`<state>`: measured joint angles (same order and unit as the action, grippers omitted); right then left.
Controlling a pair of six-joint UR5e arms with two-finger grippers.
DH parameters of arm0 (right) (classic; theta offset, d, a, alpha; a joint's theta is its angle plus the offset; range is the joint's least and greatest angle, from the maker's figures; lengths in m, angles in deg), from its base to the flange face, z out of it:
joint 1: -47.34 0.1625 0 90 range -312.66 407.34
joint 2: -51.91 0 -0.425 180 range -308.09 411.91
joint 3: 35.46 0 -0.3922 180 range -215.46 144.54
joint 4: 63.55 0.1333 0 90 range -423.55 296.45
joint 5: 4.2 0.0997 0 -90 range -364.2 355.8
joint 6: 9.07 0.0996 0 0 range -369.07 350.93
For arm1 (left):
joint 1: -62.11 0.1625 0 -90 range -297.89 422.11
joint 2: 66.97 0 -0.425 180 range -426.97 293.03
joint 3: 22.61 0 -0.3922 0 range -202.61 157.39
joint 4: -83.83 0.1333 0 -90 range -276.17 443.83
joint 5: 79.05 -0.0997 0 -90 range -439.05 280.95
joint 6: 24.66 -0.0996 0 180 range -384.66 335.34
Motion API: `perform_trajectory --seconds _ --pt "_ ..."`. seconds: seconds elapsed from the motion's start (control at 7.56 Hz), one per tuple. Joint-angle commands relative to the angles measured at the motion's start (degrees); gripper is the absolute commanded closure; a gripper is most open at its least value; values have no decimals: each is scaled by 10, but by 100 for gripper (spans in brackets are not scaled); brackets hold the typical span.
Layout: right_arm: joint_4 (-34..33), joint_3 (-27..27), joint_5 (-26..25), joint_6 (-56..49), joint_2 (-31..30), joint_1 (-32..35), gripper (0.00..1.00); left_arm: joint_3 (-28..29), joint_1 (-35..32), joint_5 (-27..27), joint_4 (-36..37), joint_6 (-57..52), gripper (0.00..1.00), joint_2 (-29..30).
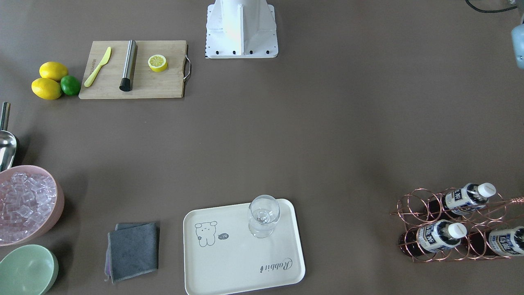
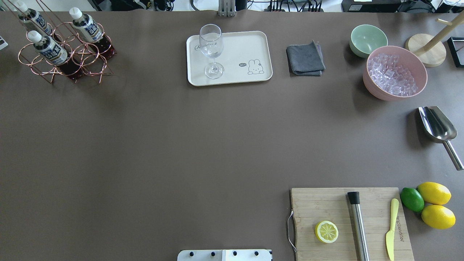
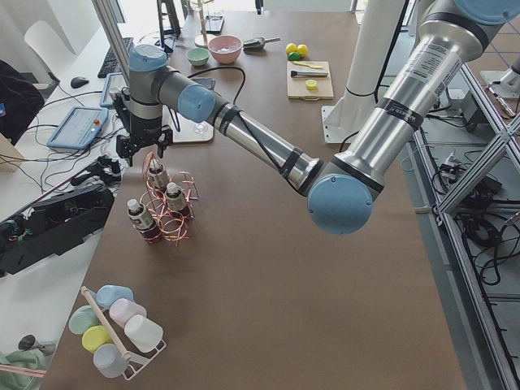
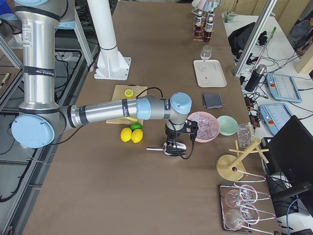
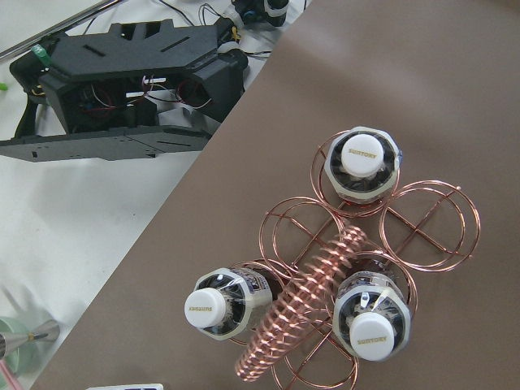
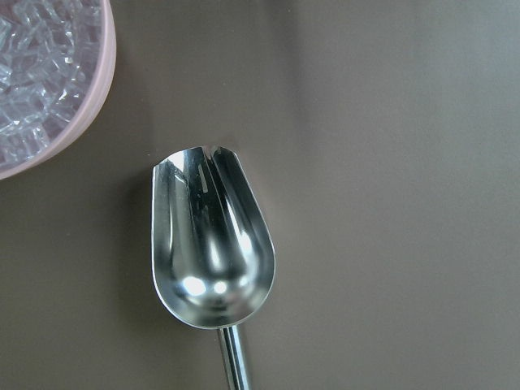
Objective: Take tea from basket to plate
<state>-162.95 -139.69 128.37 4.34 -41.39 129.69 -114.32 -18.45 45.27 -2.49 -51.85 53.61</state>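
My left jaws hang just above the tea point(image 3: 157, 175) in the basket point(image 3: 172, 221), upper left of frame; they are open.

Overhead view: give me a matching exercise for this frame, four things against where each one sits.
Things:
1. glass
2. half lemon
3. ice
4. tea

Places:
A. on the board
B. in the basket
C. on the plate
D. in the pink bowl

Pairs: 1-C, 2-A, 3-D, 4-B
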Motion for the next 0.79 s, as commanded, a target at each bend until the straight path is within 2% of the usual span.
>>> perform_trajectory --seconds 0.0,0.66 --pt "0 0 0 0 0 0 0 0 38 -1 -46 -34 5 -3" --pt "0 1 0 0 0 0 0 33 29 -1 -118 -136 5 -26"
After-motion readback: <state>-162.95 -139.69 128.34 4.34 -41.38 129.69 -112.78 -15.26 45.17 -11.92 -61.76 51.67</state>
